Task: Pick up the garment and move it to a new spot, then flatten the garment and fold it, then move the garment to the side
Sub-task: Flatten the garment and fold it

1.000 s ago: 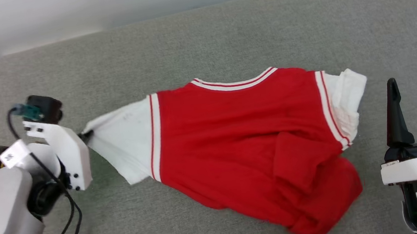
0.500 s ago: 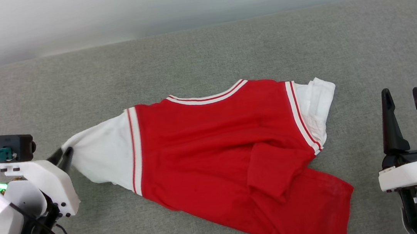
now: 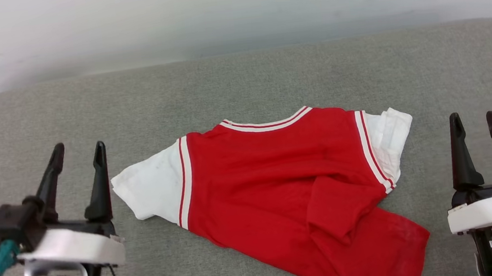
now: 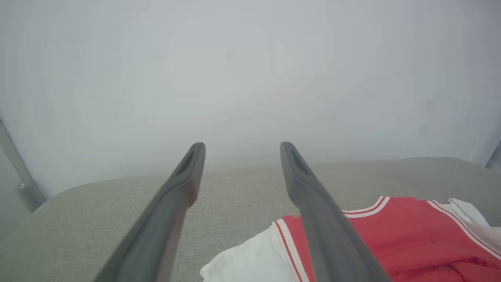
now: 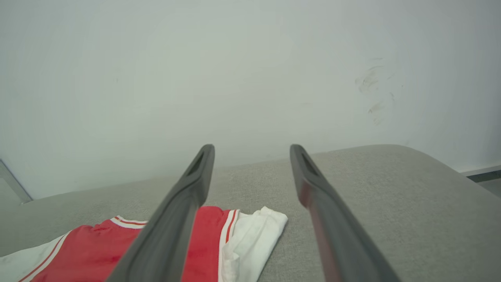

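Garment on grey cushion, left claw, right claw spread alongside

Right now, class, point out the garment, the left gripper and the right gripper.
garment [image 3: 277, 176]: head view, on its red middle panel.
left gripper [image 3: 79, 146]: head view, midway between its open fingertips.
right gripper [image 3: 472, 115]: head view, midway between its open fingertips.

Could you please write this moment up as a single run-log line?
step: flatten, not yet done | garment: on grey cushion, body rumpled, one sleeve bunched | left gripper: open, empty | right gripper: open, empty
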Available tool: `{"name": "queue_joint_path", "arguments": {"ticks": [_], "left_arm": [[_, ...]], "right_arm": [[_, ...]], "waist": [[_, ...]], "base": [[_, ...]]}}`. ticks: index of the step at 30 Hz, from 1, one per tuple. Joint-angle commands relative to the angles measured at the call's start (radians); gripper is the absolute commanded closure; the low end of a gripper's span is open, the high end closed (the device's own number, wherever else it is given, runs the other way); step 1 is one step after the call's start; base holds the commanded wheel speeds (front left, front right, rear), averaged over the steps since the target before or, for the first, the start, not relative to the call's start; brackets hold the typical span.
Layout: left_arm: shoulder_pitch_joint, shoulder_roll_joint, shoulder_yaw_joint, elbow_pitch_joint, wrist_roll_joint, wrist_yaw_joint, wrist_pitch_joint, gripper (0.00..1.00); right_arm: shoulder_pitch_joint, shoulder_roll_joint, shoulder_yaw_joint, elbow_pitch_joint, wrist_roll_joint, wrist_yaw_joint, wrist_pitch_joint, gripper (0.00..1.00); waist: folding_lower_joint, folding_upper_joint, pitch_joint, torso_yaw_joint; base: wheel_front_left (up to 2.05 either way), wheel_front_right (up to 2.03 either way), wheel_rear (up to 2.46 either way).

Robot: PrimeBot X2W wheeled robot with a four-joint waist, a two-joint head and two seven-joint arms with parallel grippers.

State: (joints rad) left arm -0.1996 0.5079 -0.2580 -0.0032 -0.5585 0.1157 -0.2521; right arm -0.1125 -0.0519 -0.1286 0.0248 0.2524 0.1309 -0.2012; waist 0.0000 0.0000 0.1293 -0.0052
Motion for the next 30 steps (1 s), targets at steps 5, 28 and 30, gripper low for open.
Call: {"name": "queue_joint_path", "arguments": {"ticks": [5,28,30], "left_arm": [[0.144,-0.102,0.066,-0.128,0.083,0.017,-0.014,0.0],[0.063,-0.222,-0.069,-0.069,0.199,-0.207,0.171,0.0],[0.012,-0.231,-0.109,-0.046,0.188,-0.21,0.27,0.0]], "right_arm": [[0.032,0.003,0.01,-0.009,0.009,0.0,0.014,0.0],[0.009,-0.022,0.033,-0.044,0.011,0.0,0.064,0.0],[0.008,-0.019,0.041,-0.041,0.011,0.0,0.063,0.0]], "waist": [[0.0,0.0,-0.015,0.017],[0.0,0.0,0.022,0.033],[0.0,0.0,0.035,0.027]], "base": [[0.0,0.0,0.0],[0.0,0.0,0.0],[0.0,0.0,0.0]]}}
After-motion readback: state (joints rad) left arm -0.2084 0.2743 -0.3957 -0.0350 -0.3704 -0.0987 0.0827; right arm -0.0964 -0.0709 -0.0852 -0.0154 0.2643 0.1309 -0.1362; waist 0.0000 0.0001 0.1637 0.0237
